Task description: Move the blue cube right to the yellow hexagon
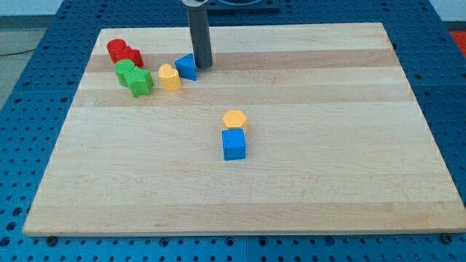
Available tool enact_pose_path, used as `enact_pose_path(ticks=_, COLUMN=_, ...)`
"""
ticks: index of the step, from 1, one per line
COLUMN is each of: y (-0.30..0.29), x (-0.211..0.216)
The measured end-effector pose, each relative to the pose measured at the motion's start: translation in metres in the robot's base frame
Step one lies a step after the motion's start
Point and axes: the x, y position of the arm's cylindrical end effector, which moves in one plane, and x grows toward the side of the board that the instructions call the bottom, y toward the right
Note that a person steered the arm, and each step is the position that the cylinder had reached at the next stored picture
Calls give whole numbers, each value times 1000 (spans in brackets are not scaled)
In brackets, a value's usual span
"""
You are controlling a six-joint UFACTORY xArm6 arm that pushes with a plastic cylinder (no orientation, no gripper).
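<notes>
The blue cube (pixel 234 144) sits near the middle of the wooden board (pixel 328 182). The yellow hexagon (pixel 234 119) lies just above it, touching its top edge. My tip (pixel 202 67) is at the view's upper left, far from both, right next to the right side of a blue triangular block (pixel 187 67).
A yellow heart-shaped block (pixel 169 76) lies left of the blue triangular block. Further left are two green blocks (pixel 133 77) and two red blocks (pixel 123 52). The board rests on a blue perforated table (pixel 44 109).
</notes>
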Motion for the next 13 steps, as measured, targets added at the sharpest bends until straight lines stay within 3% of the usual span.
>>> enact_pose_path(ticks=7, y=-36, x=5)
enact_pose_path(ticks=9, y=-23, x=5)
enact_pose_path(ticks=12, y=148, x=27)
enact_pose_path(ticks=13, y=182, x=80)
